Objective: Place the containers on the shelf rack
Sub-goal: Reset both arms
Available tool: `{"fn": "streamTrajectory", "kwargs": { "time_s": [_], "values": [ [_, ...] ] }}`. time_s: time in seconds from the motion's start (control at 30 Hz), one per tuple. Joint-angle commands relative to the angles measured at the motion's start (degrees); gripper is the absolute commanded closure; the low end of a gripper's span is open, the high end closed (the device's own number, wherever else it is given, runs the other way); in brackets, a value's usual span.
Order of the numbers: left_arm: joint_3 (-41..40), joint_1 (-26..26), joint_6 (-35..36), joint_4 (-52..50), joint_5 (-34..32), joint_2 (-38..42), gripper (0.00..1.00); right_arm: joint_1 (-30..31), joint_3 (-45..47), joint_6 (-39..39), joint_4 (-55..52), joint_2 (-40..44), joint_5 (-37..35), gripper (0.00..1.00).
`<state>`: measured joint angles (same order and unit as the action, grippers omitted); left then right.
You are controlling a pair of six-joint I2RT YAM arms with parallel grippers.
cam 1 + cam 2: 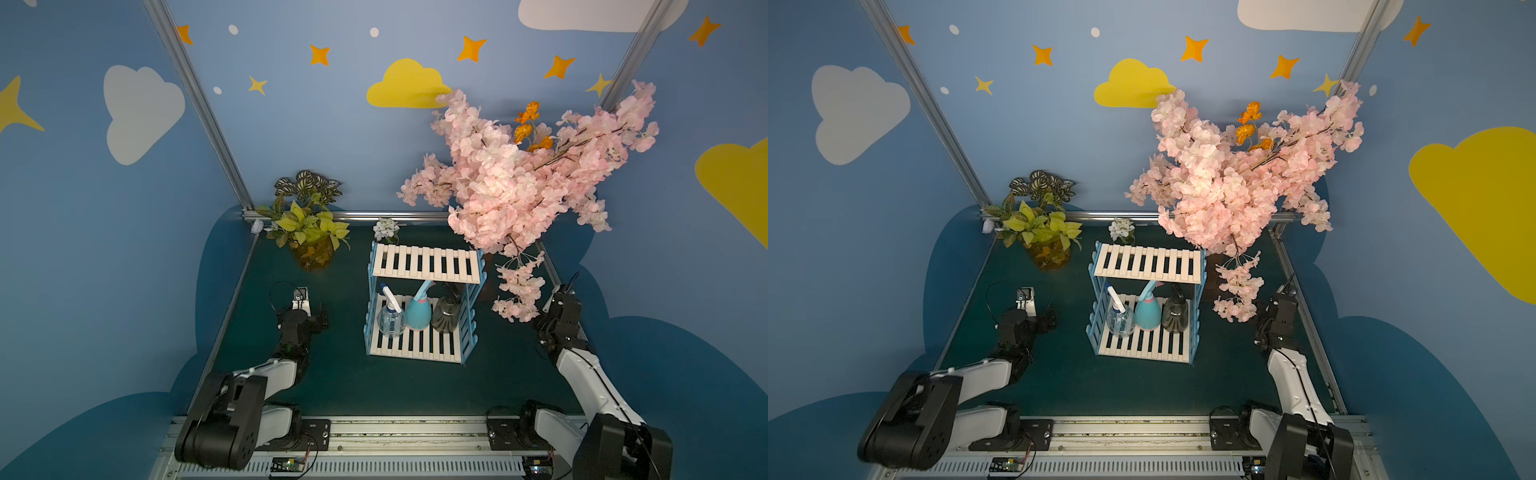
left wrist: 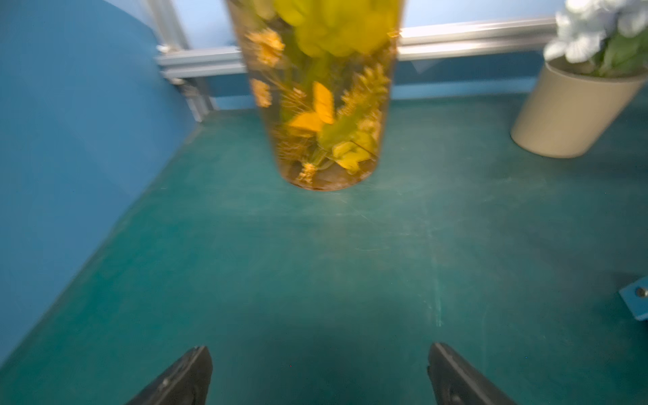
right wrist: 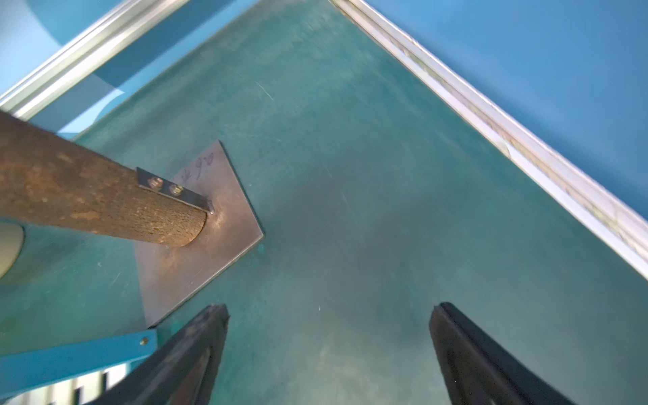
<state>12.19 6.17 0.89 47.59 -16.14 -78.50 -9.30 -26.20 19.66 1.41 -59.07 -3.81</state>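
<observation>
my left hand [image 2: 319,354] and right hand [image 3: 329,308] both released, empty | containers [image 1: 417,313] on shelf rack [image 1: 424,264] lower tier | risk: my right hand swinging into rack could topple them

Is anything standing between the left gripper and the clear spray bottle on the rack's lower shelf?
Yes. The shelf rack's light-blue side frame stands between the left gripper and the clear spray bottle. Nothing else shows between them; the rack's front looks open.
</observation>
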Motion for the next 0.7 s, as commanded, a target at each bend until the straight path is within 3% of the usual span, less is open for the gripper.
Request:
{"fn": "streamTrajectory", "kwargs": {
  "time_s": [0.0, 0.03, 0.1, 0.2, 0.27, 0.4, 0.47, 0.53, 0.67],
  "values": [
    [2.80, 0.73, 6.75, 18.22, 9.60, -11.75, 0.00, 2.43, 4.05, -6.36, 16.33, -0.85, -2.88, 0.04],
    [2.92, 1.48, 7.56, 21.57, 9.19, -13.88, 0.00, 3.39, 5.07, -8.18, 18.37, -1.31, -3.59, 0.03],
    [4.52, 1.35, 6.65, 11.51, 10.02, -9.15, 0.00, 5.07, 6.03, -10.70, 21.94, -2.97, -4.65, 0.03],
    [8.17, 0.64, 6.06, 9.48, 9.52, -12.55, 0.00, 7.95, 6.82, -13.15, 27.56, -7.11, -5.08, 0.03],
    [10.07, -1.20, 3.87, 1.65, 11.73, -10.22, 0.00, 10.16, 6.85, -14.92, 32.53, -10.79, -5.50, 0.03],
    [8.39, -1.26, 4.44, 8.01, 11.86, -12.03, 0.00, 13.09, 3.51, -18.25, 35.43, -18.95, -6.52, 0.03],
    [8.50, -1.22, 4.57, 6.81, 12.46, -11.46, 0.00, 13.91, 2.51, -21.10, 41.19, -25.90, -5.99, 0.03],
    [8.47, -1.28, 4.66, 7.38, 12.42, -11.75, 0.00, 13.72, 3.46, -20.46, 44.98, -27.51, -7.18, 0.02],
    [8.46, -1.22, 4.73, 7.42, 12.36, -11.71, 0.00, 12.11, 0.70, -22.10, 36.93, -26.13, -3.15, 0.02]
  ]
}}
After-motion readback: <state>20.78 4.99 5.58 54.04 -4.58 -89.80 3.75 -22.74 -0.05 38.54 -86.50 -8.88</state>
